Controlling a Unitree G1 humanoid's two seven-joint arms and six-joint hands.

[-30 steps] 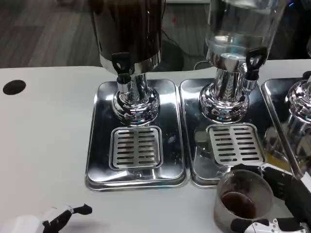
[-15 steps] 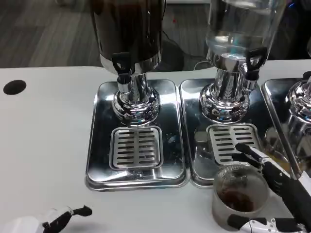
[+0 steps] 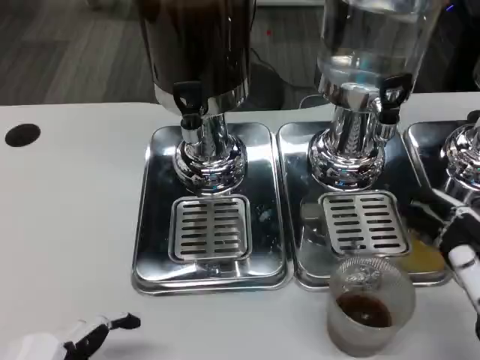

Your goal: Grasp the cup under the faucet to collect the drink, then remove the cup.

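Observation:
A clear plastic cup (image 3: pixel 370 305) with a little dark drink in it stands upright on the white table, just in front of the middle drip tray (image 3: pixel 307 225). My right hand (image 3: pixel 459 251) hovers at the right edge, clear of the cup, fingers apart and holding nothing. At the bottom left corner my left hand (image 3: pixel 75 341) rests low over the table with its fingers stretched out and nothing in them. The dark dispenser's faucet (image 3: pixel 189 101) is above the left grate (image 3: pixel 210 227); the clear dispenser's faucet (image 3: pixel 391 94) is above the middle grate (image 3: pixel 362 222).
Three shiny drip trays stand side by side; the left tray (image 3: pixel 154 247) and the middle one carry slotted grates, and a third dispenser base (image 3: pixel 465 161) sits at the far right. A black hole (image 3: pixel 22 135) marks the table's left side.
My right hand has let go of the cup and drawn back to the right. The cup stays standing in front of the middle tray. The left hand has barely moved.

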